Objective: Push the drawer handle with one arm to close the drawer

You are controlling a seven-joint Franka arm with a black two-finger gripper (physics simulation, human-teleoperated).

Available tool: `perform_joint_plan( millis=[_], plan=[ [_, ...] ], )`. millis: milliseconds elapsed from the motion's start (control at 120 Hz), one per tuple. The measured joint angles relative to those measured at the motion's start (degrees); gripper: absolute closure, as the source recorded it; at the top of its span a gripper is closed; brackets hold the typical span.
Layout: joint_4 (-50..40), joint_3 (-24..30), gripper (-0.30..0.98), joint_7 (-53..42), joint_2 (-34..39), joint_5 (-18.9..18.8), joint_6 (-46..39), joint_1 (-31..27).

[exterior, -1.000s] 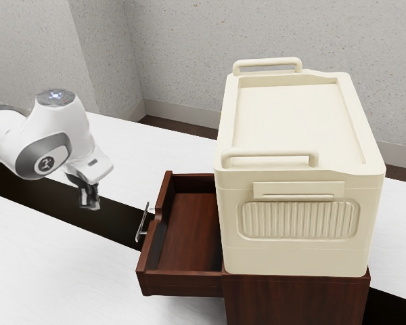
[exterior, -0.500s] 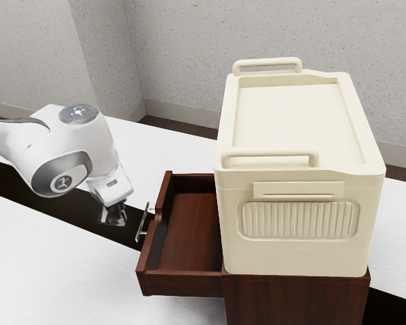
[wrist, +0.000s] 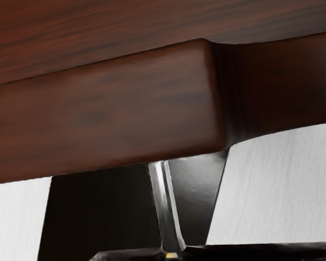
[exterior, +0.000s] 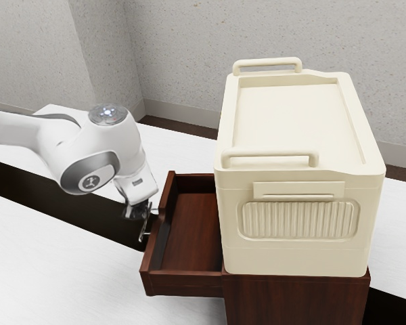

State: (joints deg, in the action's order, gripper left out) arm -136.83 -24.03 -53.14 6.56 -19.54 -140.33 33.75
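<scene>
The tool [exterior: 137,210] is at the metal handle [exterior: 145,229], touching or just beside it; whether released or clenched, I cannot tell. The handle, on the drawer's outer edge between its corners, looks stiff and slick: push squarely near its middle. The open drawer [exterior: 184,284] should slide lightly into the heavy-looking cabinet [exterior: 294,298]. Since the earlier frame, the tool has closed its gap and the drawer has edged inward.
</scene>
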Motion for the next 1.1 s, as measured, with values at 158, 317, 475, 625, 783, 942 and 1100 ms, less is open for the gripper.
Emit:
perform_joint_plan(
  millis=[158,317,475,625,783,942,1100],
  plan=[
    [0.06,0.36,0.75,0.38,-0.30,-0.01,-2.08,0.98],
    [0.12,0.37,0.73,0.79,-0.48,0.05,-4.48,2.05],
    [-0.07,0.41,0.72,1.50,-1.08,0.03,-7.94,2.88],
    [-0.37,0.47,0.72,2.38,-1.20,1.86,-9.97,4.68],
    [-0.26,0.39,0.72,3.27,-2.12,7.30,-11.69,6.11],
    [0.04,0.46,0.73,4.61,-3.70,9.66,-14.79,6.33],
    [-0.03,0.49,0.72,6.10,-4.80,10.48,-19.18,7.84]
  ],
)
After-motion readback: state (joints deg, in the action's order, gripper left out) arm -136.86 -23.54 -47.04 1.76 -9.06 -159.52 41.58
